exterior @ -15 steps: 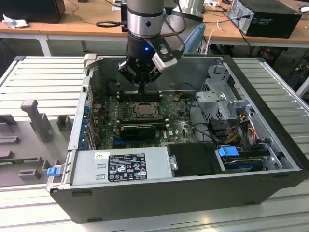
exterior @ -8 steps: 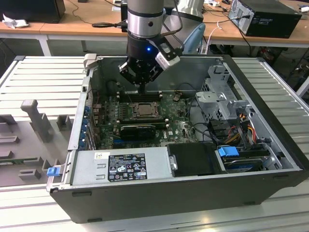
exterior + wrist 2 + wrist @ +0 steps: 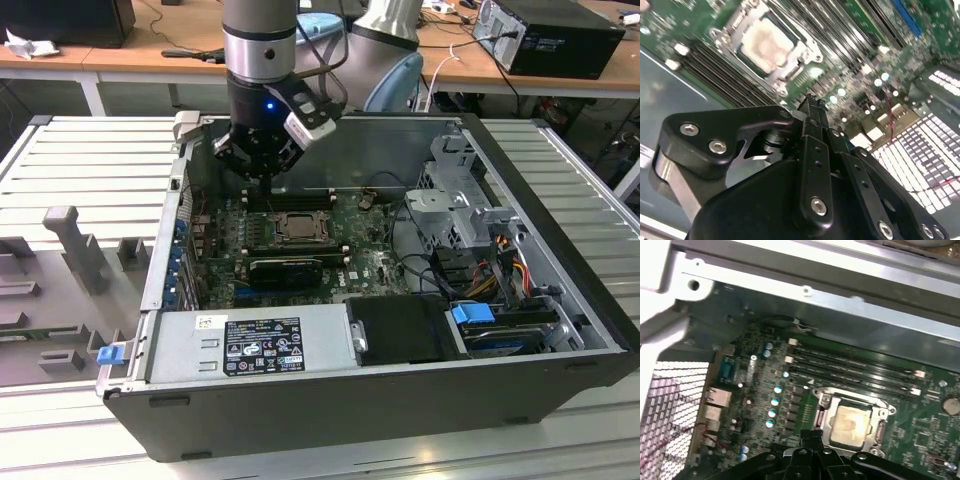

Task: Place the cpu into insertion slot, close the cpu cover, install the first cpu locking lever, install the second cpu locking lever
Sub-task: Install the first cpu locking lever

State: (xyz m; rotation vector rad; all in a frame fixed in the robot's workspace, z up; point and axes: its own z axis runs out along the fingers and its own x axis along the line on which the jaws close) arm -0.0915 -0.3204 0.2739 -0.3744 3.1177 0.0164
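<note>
There's the cpu (image 3: 765, 42), sitting flat in the insertion slot (image 3: 272, 232), its pale top showing through the cpu cover (image 3: 807, 49), which looks folded down around it. So seating and cover seem done; the locking levers, I can't tell. Over the memory slots (image 3: 855, 367) hovers the hand (image 3: 262, 175), pressed together, carrying nothing.

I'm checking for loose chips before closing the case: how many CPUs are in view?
1. The cpu sits in the middle of the green board, framed by the cpu cover, close to the gripper. Others could be hidden beneath the arm.
</note>
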